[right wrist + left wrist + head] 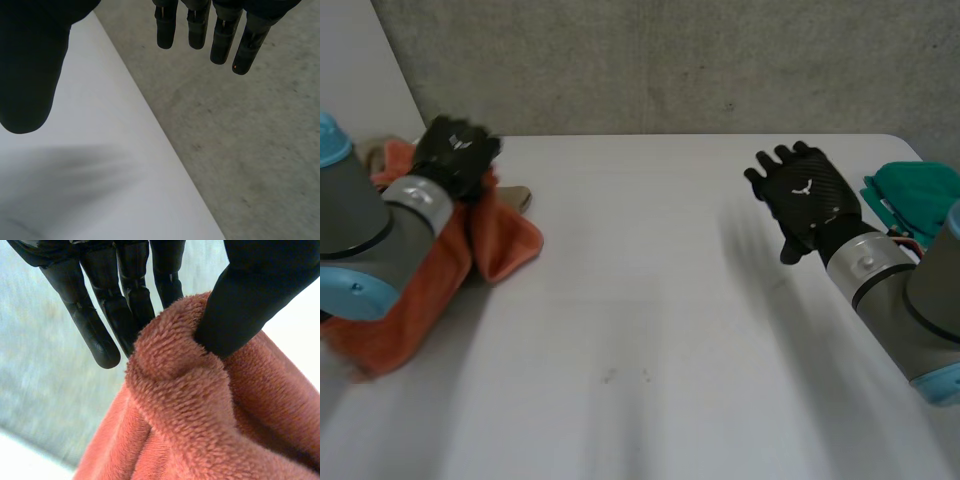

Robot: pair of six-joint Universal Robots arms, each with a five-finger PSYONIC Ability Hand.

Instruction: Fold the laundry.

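Note:
An orange fleecy cloth (440,270) hangs bunched at the table's left side, lifted at its upper end. My left hand (455,152) is shut on it: in the left wrist view the thumb (245,310) presses a fold of the orange cloth (190,405) against the fingers (125,315). My right hand (805,200) hovers above the right part of the table, open and empty. Its straight fingers (220,35) and thumb (30,75) are above the table top.
A green cloth (915,195) lies at the table's right edge behind my right arm. A bit of tan cloth (515,195) peeks out beside the orange one. The white table (650,350) stretches between the arms; a grey concrete wall (670,60) stands behind.

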